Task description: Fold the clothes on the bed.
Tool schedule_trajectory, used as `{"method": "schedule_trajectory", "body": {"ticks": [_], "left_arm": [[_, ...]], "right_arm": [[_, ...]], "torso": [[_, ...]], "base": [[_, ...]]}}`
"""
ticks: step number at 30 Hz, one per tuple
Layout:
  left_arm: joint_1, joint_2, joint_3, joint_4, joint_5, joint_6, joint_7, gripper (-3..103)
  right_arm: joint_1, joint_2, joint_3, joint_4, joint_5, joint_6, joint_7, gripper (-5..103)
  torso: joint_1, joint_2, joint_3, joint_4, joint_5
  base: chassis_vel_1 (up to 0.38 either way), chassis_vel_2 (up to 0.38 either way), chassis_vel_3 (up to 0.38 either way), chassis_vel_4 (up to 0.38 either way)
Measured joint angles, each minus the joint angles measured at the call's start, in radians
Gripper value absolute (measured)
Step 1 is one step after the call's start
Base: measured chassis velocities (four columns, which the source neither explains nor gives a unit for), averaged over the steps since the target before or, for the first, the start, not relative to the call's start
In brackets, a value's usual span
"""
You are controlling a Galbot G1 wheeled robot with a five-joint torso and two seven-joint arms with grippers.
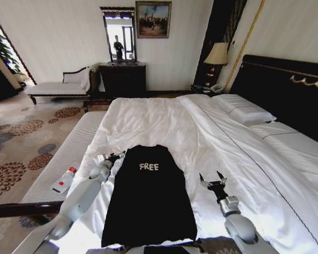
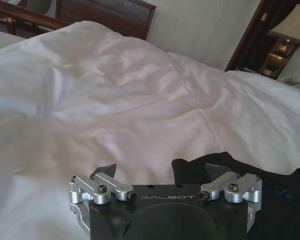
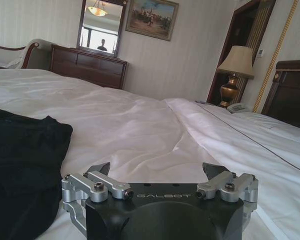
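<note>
The clothes, a black T-shirt (image 1: 148, 198) with white "FREE" lettering, lie flat near the foot of the bed (image 1: 148, 114), sleeves tucked in so the outline is a long rectangle. My left gripper (image 1: 113, 156) hovers at the shirt's upper left corner, open and empty. In the left wrist view its fingers (image 2: 106, 172) spread over white duvet, with the black T-shirt (image 2: 275, 202) just beside one of them. My right gripper (image 1: 213, 180) stands open over bare sheet, a hand's width to the right of the shirt. The right wrist view shows the T-shirt (image 3: 20, 165) off to one side of that gripper (image 3: 157, 171).
A narrow white bench (image 1: 69, 151) runs along the bed's left side, with a white bottle with a red cap (image 1: 64, 181) on it. Pillows (image 1: 244, 108) and the dark headboard (image 1: 286, 87) are at the right. A chaise (image 1: 58, 85), dresser (image 1: 122, 79) and lamp (image 1: 218, 54) line the far wall.
</note>
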Motion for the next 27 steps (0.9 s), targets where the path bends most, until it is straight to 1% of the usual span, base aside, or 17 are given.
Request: {"method": "schedule_trajectory", "body": {"ticks": [1, 2, 4, 5, 7, 8, 9, 11, 14, 16, 17, 18, 19, 23, 24, 26, 27], "left_arm": [[-0.026, -0.013, 0.016, 0.037, -0.001, 0.001, 0.018, 100], [-0.026, -0.013, 0.016, 0.037, -0.001, 0.001, 0.018, 100], [-0.069, -0.043, 0.040, 0.105, 0.003, 0.002, 0.041, 100], [-0.075, -0.049, 0.043, 0.115, 0.003, 0.002, 0.043, 100], [-0.113, -0.092, 0.055, 0.186, 0.017, 0.002, 0.055, 100], [-0.113, -0.092, 0.055, 0.186, 0.017, 0.002, 0.055, 100], [-0.125, -0.106, 0.060, 0.213, 0.031, 0.002, 0.062, 100], [-0.141, -0.124, 0.070, 0.251, 0.055, 0.001, 0.073, 102], [-0.160, -0.150, 0.073, 0.295, 0.076, -0.004, 0.084, 99], [-0.171, -0.166, 0.073, 0.317, 0.085, -0.004, 0.089, 92], [-0.176, -0.170, 0.072, 0.326, 0.093, -0.003, 0.092, 92], [-0.186, -0.178, 0.072, 0.348, 0.106, -0.004, 0.098, 86], [-0.186, -0.178, 0.072, 0.348, 0.106, -0.004, 0.098, 86], [-0.209, -0.196, 0.067, 0.386, 0.110, -0.005, 0.099, 65], [-0.209, -0.196, 0.067, 0.386, 0.110, -0.005, 0.099, 65], [-0.215, -0.197, 0.069, 0.394, 0.113, -0.006, 0.098, 54], [-0.216, -0.197, 0.071, 0.397, 0.117, -0.006, 0.098, 54]], "right_arm": [[-0.013, -0.006, 0.008, 0.007, -0.003, 0.000, 0.000, 100], [-0.013, -0.006, 0.008, 0.007, -0.003, 0.000, 0.000, 100], [-0.034, -0.017, 0.026, 0.018, -0.004, 0.000, 0.000, 100], [-0.036, -0.019, 0.029, 0.019, -0.004, 0.000, 0.000, 100], [-0.051, -0.027, 0.049, 0.029, 0.001, 0.000, 0.001, 100], [-0.051, -0.027, 0.049, 0.029, 0.001, 0.000, 0.001, 100], [-0.056, -0.029, 0.055, 0.031, 0.004, 0.000, 0.001, 100], [-0.062, -0.033, 0.063, 0.033, 0.009, 0.000, 0.001, 100], [-0.064, -0.036, 0.068, 0.036, 0.015, 0.000, 0.001, 100], [-0.063, -0.040, 0.068, 0.036, 0.021, -0.006, 0.001, 100], [-0.062, -0.043, 0.067, 0.037, 0.024, -0.009, 0.001, 100], [-0.059, -0.048, 0.061, 0.036, 0.026, -0.012, 0.000, 100], [-0.059, -0.048, 0.061, 0.036, 0.026, -0.012, 0.000, 100], [-0.036, -0.057, 0.045, 0.029, 0.032, -0.015, 0.000, 100], [-0.036, -0.057, 0.045, 0.029, 0.032, -0.015, 0.000, 100], [-0.028, -0.057, 0.036, 0.026, 0.034, -0.016, 0.000, 100], [-0.026, -0.057, 0.034, 0.025, 0.034, -0.016, 0.000, 100]], "torso": [[0.000, 0.000, 0.000, -0.0001, 0.0000], [0.000, 0.000, 0.000, -0.0001, 0.0000], [0.000, 0.000, 0.000, 0.0000, 0.0002], [0.000, 0.000, 0.000, 0.0000, 0.0000], [0.000, 0.000, 0.000, 0.0000, 0.0003], [0.000, 0.000, 0.000, 0.0000, 0.0003], [0.000, 0.000, 0.000, -0.0004, 0.0000], [0.000, 0.000, 0.000, -0.0002, 0.0001], [0.000, 0.000, 0.000, 0.0003, 0.0002], [0.000, 0.000, 0.000, 0.0002, 0.0002], [0.000, 0.000, 0.000, 0.0000, 0.0001], [0.000, 0.000, 0.000, 0.0000, 0.0003], [0.000, 0.000, 0.000, 0.0000, 0.0003], [0.000, 0.000, 0.000, 0.0001, 0.0001], [0.000, 0.000, 0.000, 0.0001, 0.0001], [0.000, 0.000, 0.000, 0.0000, 0.0000], [0.000, 0.000, 0.000, 0.0001, 0.0000]], "base": [[0.000, 0.000, 0.000, 0.000], [0.000, 0.000, 0.000, 0.000], [0.000, 0.000, 0.000, 0.000], [0.000, 0.000, 0.000, 0.000], [0.000, 0.000, 0.000, 0.000], [0.000, 0.000, 0.000, 0.000], [0.000, 0.000, 0.000, 0.000], [0.000, 0.000, 0.000, 0.000], [0.000, 0.000, 0.000, 0.000], [0.000, 0.000, 0.000, 0.000], [0.000, 0.000, 0.000, 0.000], [0.000, 0.000, 0.000, 0.000], [0.000, 0.000, 0.000, 0.000], [0.000, 0.000, 0.000, 0.000], [0.000, 0.000, 0.000, 0.000], [0.000, 0.000, 0.000, 0.000], [0.000, 0.000, 0.000, 0.000]]}}
